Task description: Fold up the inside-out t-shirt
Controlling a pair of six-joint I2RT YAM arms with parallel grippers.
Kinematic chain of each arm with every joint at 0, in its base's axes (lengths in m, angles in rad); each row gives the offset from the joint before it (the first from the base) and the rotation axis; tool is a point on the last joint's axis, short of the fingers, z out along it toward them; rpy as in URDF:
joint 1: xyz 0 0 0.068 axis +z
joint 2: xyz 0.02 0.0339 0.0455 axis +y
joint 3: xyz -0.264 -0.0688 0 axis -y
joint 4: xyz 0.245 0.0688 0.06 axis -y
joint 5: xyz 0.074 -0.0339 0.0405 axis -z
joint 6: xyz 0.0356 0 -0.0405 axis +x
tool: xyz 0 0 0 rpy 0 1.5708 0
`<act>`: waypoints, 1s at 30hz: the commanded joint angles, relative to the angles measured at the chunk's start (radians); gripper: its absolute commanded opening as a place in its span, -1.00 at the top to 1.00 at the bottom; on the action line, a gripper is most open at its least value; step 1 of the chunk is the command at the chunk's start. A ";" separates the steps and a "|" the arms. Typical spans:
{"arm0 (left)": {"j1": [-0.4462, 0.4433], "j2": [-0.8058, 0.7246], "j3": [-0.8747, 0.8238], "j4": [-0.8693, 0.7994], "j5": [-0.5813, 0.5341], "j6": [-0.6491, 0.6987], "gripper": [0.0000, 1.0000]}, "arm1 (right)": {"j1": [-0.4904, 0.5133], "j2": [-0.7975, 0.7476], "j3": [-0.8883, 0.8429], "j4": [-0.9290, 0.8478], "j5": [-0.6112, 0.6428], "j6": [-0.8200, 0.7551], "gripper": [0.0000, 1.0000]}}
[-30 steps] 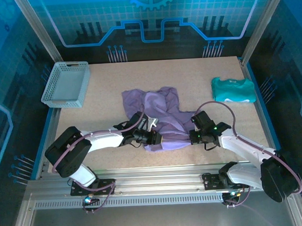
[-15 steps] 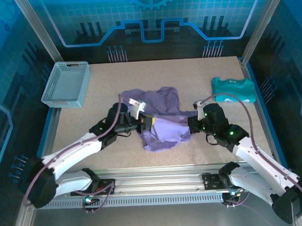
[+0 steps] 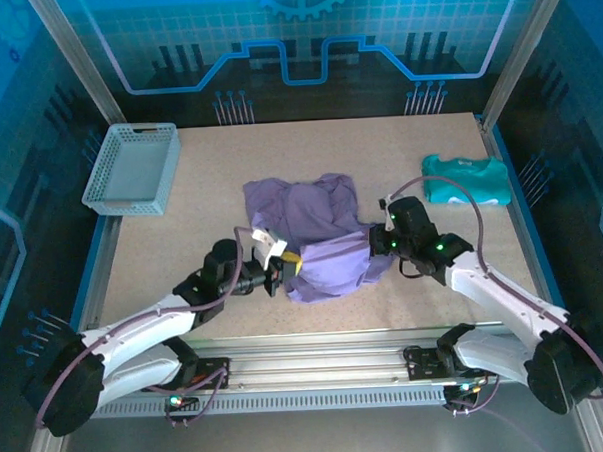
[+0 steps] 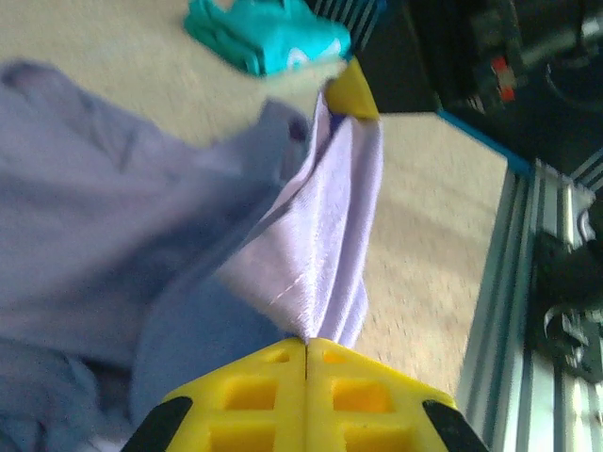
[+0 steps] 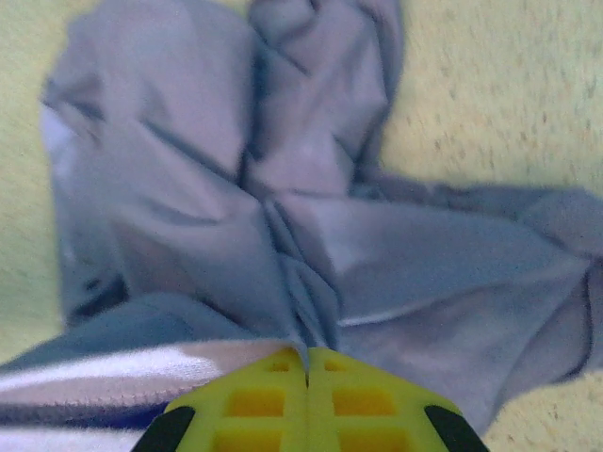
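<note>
now the lavender t-shirt (image 3: 316, 220) lies crumpled at the middle of the table (image 3: 228, 149), its near edge drawn taut between both claws. the left claw (image 3: 286, 269) is pinched tight on the hem at the shirt's left side, and the right claw (image 3: 382, 240) is clamped on cloth at its right side. a teal garment (image 3: 465, 179) lies well apart at the far right, and a grey basket (image 3: 131, 169) sits at the far left.

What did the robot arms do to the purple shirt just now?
Both arms' jaws finished pinching the near hem of the lavender-purple cloth t-shirt and pulled it taut: right jaws went farther back, left jaws slid leftward. The grey mesh basket and teal garment stayed put.
</note>
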 commanded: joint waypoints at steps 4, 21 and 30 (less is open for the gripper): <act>-0.078 0.054 -0.048 0.085 0.018 0.019 1.00 | -0.056 0.066 -0.052 -0.041 0.019 -0.015 0.98; -0.089 0.198 0.040 -0.050 -0.041 -0.186 0.31 | -0.052 0.032 -0.154 -0.030 -0.061 -0.004 0.98; -0.089 0.388 0.275 -0.321 -0.029 -0.395 0.02 | -0.051 0.024 -0.151 -0.027 -0.061 -0.009 0.98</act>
